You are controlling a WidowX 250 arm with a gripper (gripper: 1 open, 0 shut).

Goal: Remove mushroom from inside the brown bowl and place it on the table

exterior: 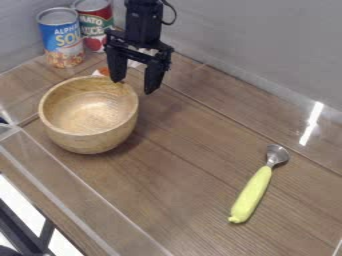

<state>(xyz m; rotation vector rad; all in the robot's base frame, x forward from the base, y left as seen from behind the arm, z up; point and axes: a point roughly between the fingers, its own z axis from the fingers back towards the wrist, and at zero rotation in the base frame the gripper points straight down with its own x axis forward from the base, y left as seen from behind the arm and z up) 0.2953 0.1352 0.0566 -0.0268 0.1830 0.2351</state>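
The brown bowl [90,113] stands at the left of the table [201,140], and its inside looks empty. A small orange and cream bit, the mushroom [100,74], lies on the table just behind the bowl's far rim. My gripper [136,76] hangs over that far rim, a little right of the mushroom. It is open, its two black fingers point down, and nothing sits between them. The left finger [116,70] partly hides the mushroom.
Two labelled soup cans [60,36] [92,22] stand at the back left corner by the grey wall. A yellow-handled spoon [254,190] lies at the front right. Clear plastic edging [80,205] runs along the table's front side.
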